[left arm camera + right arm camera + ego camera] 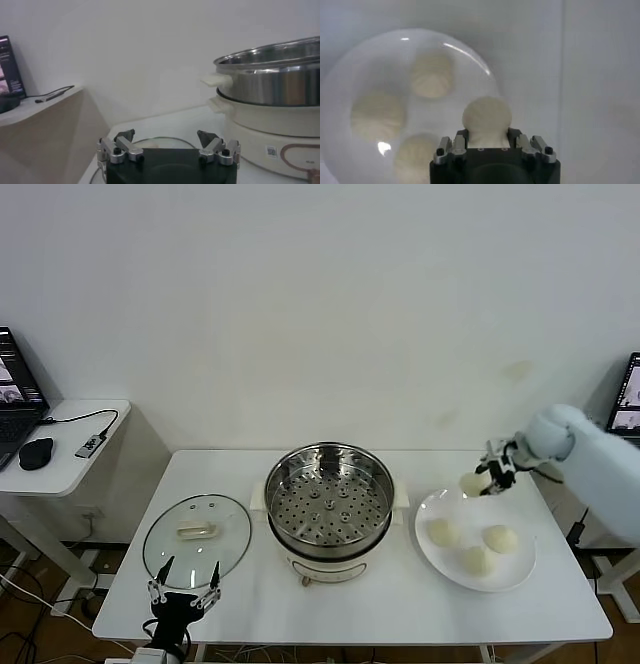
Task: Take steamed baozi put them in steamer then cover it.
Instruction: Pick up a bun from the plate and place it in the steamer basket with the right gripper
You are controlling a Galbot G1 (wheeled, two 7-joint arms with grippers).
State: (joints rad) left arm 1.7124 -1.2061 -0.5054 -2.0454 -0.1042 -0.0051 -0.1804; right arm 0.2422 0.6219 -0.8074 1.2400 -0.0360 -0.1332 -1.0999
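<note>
My right gripper (pixel 487 480) is shut on one steamed baozi (pixel 472 484) and holds it above the far rim of the white plate (pixel 520 576); it also shows between the jaws in the right wrist view (pixel 487 118). Three baozi lie on the plate (pixel 442 532) (pixel 500 538) (pixel 477 560). The steel steamer (pixel 329 499) stands at the table's middle with its perforated basket empty. The glass cover (pixel 197 539) lies flat on the table to its left. My left gripper (pixel 184 579) is open and empty at the near edge of the cover, and it also shows in the left wrist view (pixel 167 140).
A low side table (pixel 70 446) on the left carries a laptop (pixel 15 399), a mouse (pixel 36 452) and a cable. Another screen (pixel 626 394) stands at the far right. The white wall runs behind the table.
</note>
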